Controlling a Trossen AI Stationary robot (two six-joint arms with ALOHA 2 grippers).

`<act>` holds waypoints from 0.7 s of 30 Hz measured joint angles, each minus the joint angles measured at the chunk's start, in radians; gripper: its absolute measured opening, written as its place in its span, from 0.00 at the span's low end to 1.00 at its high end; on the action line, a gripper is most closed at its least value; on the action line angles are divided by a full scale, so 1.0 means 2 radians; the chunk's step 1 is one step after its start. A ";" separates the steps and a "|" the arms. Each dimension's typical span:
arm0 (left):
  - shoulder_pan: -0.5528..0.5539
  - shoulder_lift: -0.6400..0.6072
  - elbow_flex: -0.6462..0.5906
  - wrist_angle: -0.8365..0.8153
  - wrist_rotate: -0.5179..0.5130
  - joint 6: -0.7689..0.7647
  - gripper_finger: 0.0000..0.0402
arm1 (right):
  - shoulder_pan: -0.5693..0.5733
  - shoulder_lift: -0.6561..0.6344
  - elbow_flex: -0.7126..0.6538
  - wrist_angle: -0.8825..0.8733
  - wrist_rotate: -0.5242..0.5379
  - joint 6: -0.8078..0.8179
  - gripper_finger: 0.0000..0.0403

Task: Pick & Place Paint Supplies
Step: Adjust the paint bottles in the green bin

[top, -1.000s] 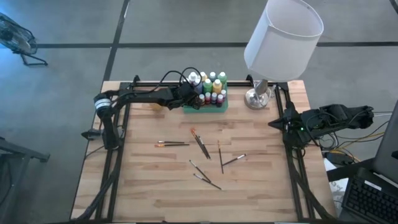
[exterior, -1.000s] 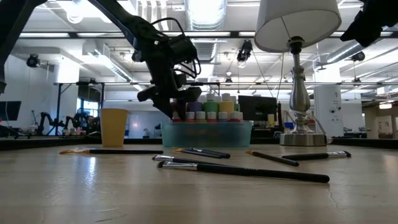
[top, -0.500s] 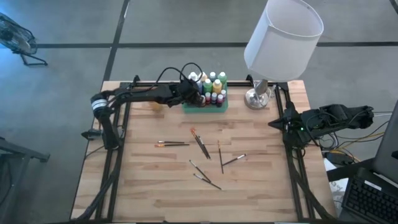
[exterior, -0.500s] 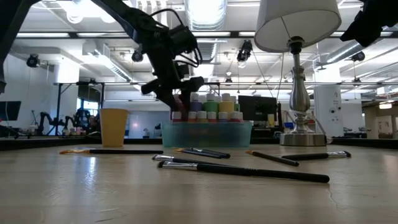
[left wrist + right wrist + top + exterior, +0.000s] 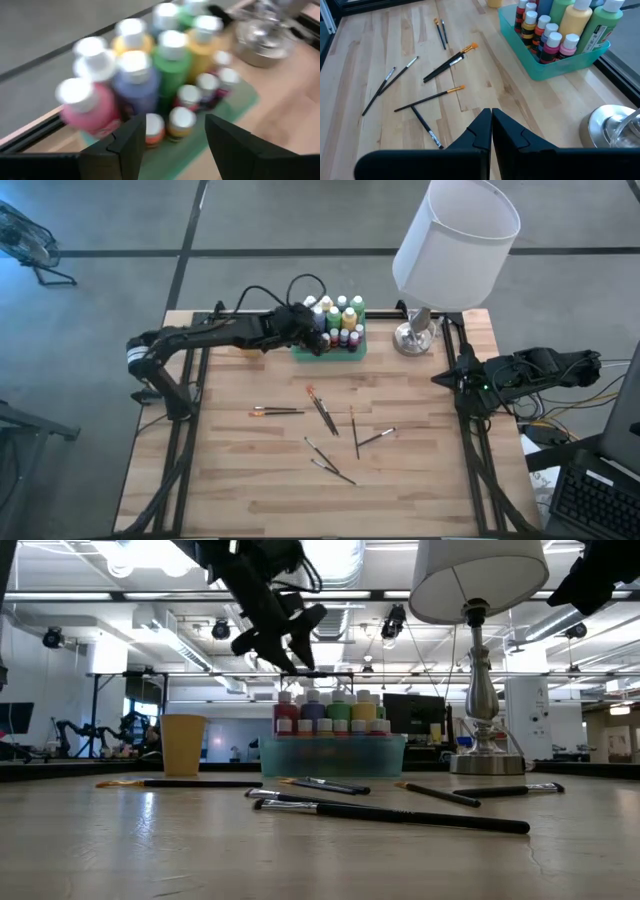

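A pale wooden table [image 5: 240, 490] stands on a grey floor, and behind it the low view shows a big room with ceiling lights. A lamp with a white shade [image 5: 456, 240] stands near the table's far right corner, at about 1 o'clock from the table's middle.

At about 12 o'clock, by the far edge, sits the green tray [image 5: 330, 351] packed with paint bottles [image 5: 338, 320], their pale caps up. In the left wrist view pink, purple, green and yellow bottles [image 5: 165, 70] stand close together, with smaller ones in front. A small yellow cup [image 5: 182, 744] stands near the tray, on its left side.

The left gripper [image 5: 312, 330] hangs above the left end of the tray; in the low view it [image 5: 290, 645] is clearly higher than the caps. Its fingers [image 5: 131, 145] are spread apart and hold nothing.

Several dark-handled paintbrushes [image 5: 322, 414] lie scattered flat on the middle of the table, well apart from the tray.

The right gripper [image 5: 491, 116] waits at the right edge, about 3 o'clock, its fingers pressed together and empty.
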 joint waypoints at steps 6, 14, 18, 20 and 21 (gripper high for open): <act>-0.034 0.005 -0.001 0.046 0.067 0.065 0.51 | 0.000 0.000 0.000 0.000 0.000 0.000 0.02; -0.045 0.011 -0.003 0.048 0.106 0.071 0.35 | 0.000 0.000 0.000 0.000 0.000 0.000 0.02; -0.045 0.024 -0.003 0.048 0.108 0.061 0.20 | 0.000 0.000 0.000 0.000 0.000 0.000 0.02; -0.046 0.034 -0.003 0.050 0.108 0.057 0.14 | 0.000 0.000 0.000 0.000 0.000 0.000 0.02; -0.046 0.039 -0.003 0.051 0.108 0.057 0.11 | 0.000 0.000 0.000 0.000 0.000 0.000 0.02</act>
